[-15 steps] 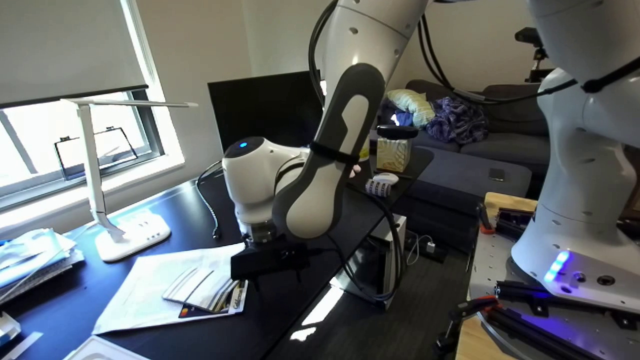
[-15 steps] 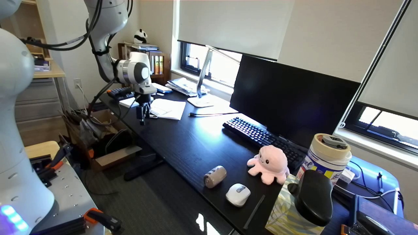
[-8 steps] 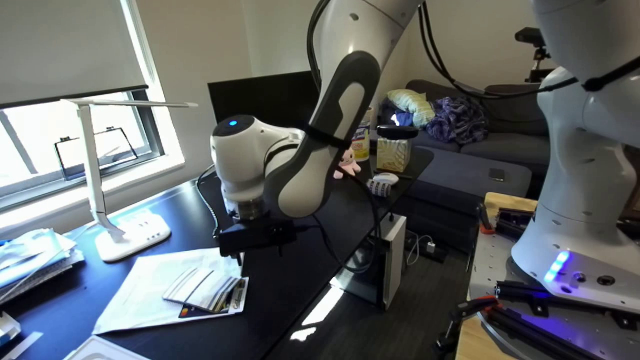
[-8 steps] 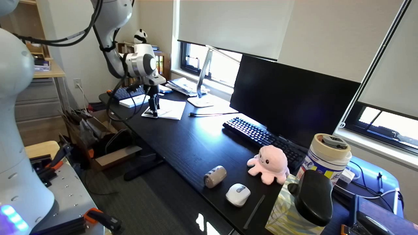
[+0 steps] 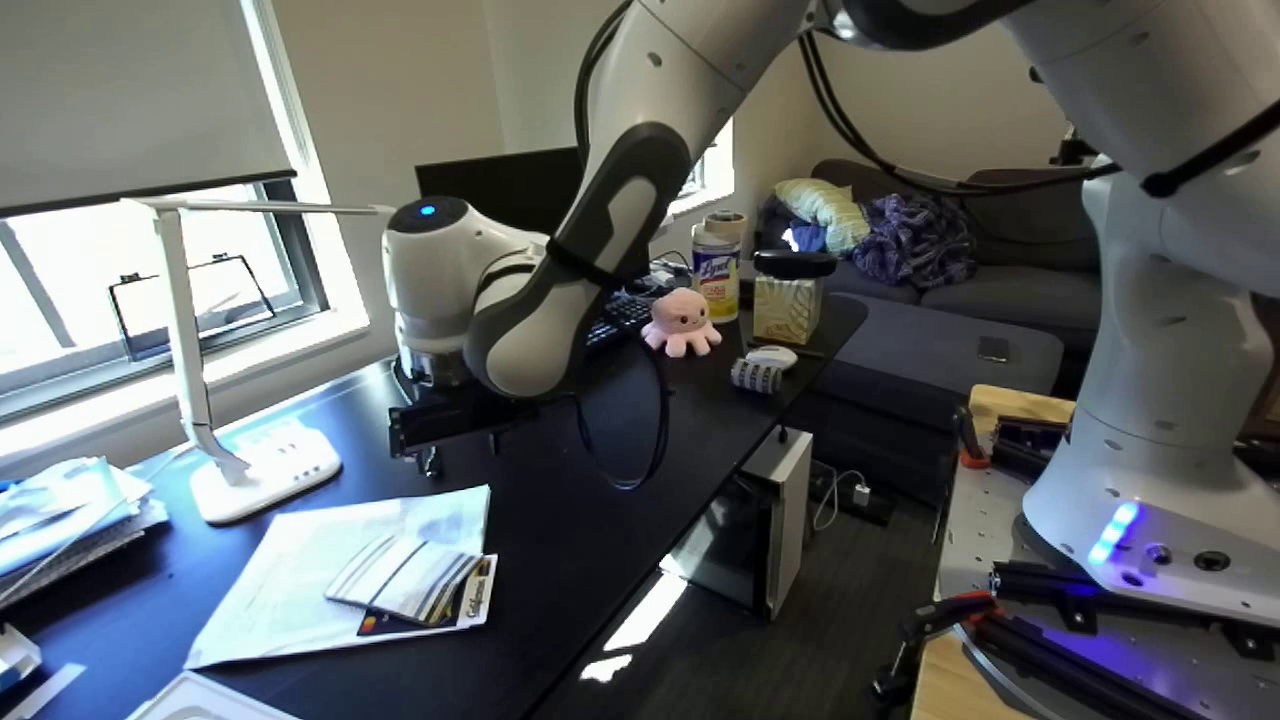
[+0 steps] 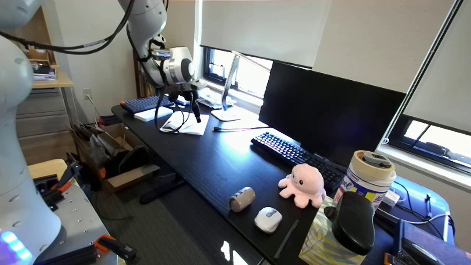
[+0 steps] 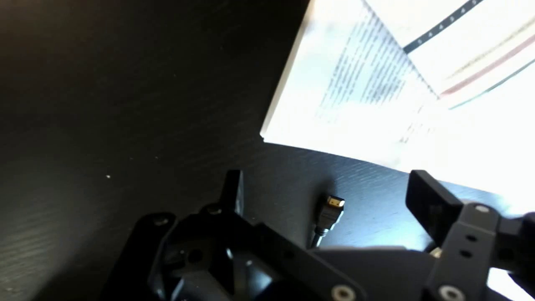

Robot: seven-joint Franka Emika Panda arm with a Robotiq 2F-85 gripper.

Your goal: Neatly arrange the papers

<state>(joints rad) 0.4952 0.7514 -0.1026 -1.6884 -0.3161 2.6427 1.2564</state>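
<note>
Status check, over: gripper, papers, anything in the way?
Gripper open, holding nothing. White papers on the desk, striped sheets askew on top. HDMI plug on the desk, between the fingers in the wrist view; possible snag.

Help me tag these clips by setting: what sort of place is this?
Probably a home office, though a workplace with a lounge corner is possible: a monitor stands on a black desk, and a grey sofa stands beyond it.

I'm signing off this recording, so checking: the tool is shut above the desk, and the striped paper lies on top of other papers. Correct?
Not quite: the tool is open, not shut; the wrist view shows its fingers apart. It is above the desk, and the striped paper lies on top of other papers.
</note>
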